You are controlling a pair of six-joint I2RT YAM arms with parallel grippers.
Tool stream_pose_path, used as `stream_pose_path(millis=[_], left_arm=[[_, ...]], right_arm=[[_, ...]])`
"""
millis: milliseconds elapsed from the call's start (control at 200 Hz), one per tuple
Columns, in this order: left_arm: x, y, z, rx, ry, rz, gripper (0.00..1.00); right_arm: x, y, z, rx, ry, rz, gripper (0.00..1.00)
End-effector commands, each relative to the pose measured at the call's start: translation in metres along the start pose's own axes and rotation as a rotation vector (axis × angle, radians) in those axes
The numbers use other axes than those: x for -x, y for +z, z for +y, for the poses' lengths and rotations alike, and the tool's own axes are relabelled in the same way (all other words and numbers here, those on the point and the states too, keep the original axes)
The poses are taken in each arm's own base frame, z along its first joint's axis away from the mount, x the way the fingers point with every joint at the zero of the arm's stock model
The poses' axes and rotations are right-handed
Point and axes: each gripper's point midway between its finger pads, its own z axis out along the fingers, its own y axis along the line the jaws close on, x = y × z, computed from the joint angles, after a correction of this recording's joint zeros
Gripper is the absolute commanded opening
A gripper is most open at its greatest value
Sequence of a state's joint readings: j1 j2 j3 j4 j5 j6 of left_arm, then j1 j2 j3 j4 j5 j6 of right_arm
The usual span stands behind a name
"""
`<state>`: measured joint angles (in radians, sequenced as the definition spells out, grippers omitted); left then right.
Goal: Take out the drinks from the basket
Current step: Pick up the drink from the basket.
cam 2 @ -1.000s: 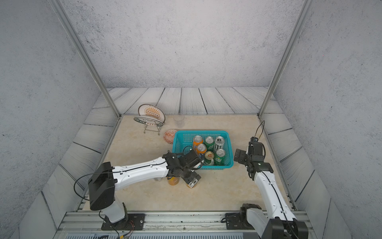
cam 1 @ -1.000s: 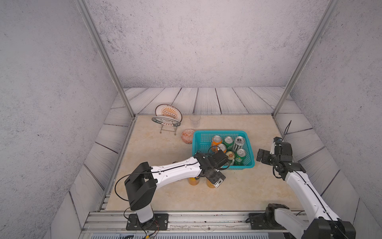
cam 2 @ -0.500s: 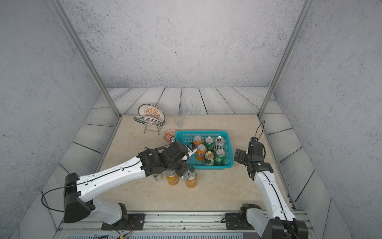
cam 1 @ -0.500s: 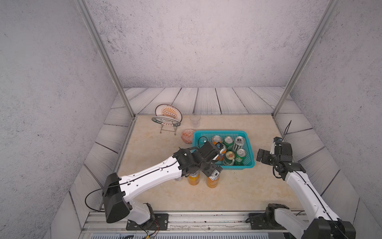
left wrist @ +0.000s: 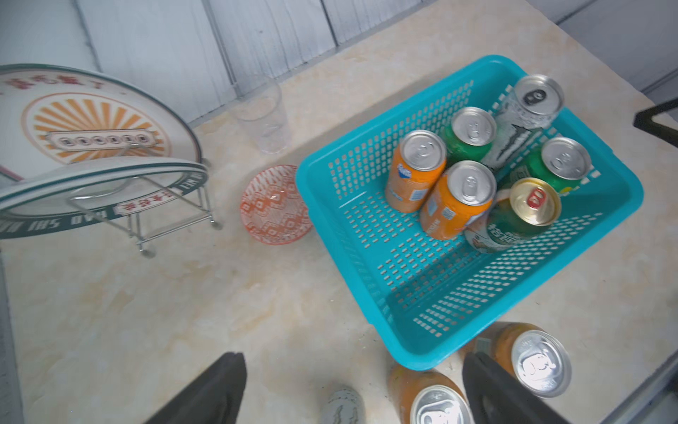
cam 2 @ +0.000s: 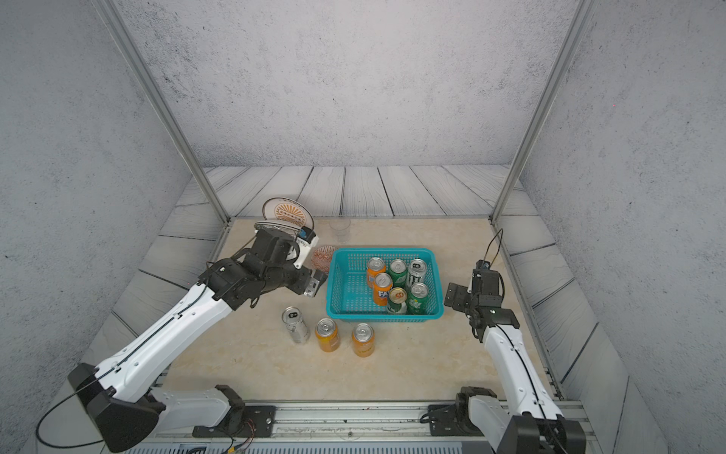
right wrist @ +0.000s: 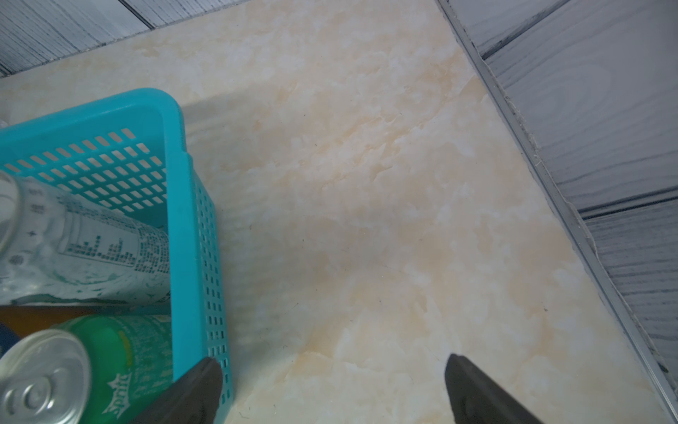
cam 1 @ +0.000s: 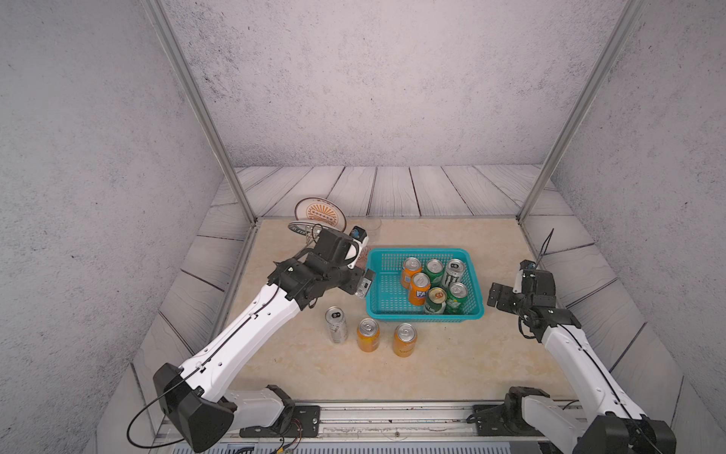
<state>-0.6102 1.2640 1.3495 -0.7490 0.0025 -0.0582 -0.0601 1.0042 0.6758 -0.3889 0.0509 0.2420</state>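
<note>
Lifting clear of the front row

The left gripper (cam 1: 363,282), a second earlier low in front of the turquoise basket (cam 1: 420,251), had risen to its left edge, jaws wide and empty. One silver can (cam 1: 336,325) and two orange cans (cam 1: 368,335) stood before the basket, and six cans (cam 1: 419,289) remained inside. The right gripper (cam 1: 499,300) stayed wide open beside its right wall.

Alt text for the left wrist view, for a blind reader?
A turquoise perforated plastic basket holds two orange aluminium cans, three green cans and a taller silver-white can. The open left gripper hovers over the beige table beside it, near two more orange cans outside; an orange-patterned bowl and clear plastic cup sit beyond.
</note>
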Motion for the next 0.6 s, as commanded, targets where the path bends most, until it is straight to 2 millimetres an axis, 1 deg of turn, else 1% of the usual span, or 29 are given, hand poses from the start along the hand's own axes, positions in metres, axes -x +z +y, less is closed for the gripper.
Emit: stream_pose_path(millis=[0,240,335,430,490,590], left_arm=[[-0.001,-0.007,0.020,0.007,-0.006,-0.031,0.99],[-0.012,-0.010,0.080,0.108,-0.124,-0.067,0.99],[-0.018,-0.011,0.106,0.153,-0.185,-0.099,0.99],[-0.029,-0.008,0.130,0.209,-0.257,-0.136,0.99],[-0.034,-0.006,0.139,0.226,-0.292,-0.163,0.99],[-0.042,-0.004,0.145,0.240,-0.331,-0.191,0.99]], right_arm=[[0.012,-0.008,0.001,0.003,0.002,-0.035,0.99],[0.011,-0.008,0.001,0.003,-0.003,-0.031,0.99],[0.011,-0.007,0.001,0.002,-0.004,-0.030,0.99],[0.011,-0.007,0.001,0.002,-0.006,-0.030,0.99],[0.011,-0.007,0.000,-0.002,-0.005,-0.029,0.99],[0.011,-0.009,0.000,-0.004,-0.006,-0.025,1.00]])
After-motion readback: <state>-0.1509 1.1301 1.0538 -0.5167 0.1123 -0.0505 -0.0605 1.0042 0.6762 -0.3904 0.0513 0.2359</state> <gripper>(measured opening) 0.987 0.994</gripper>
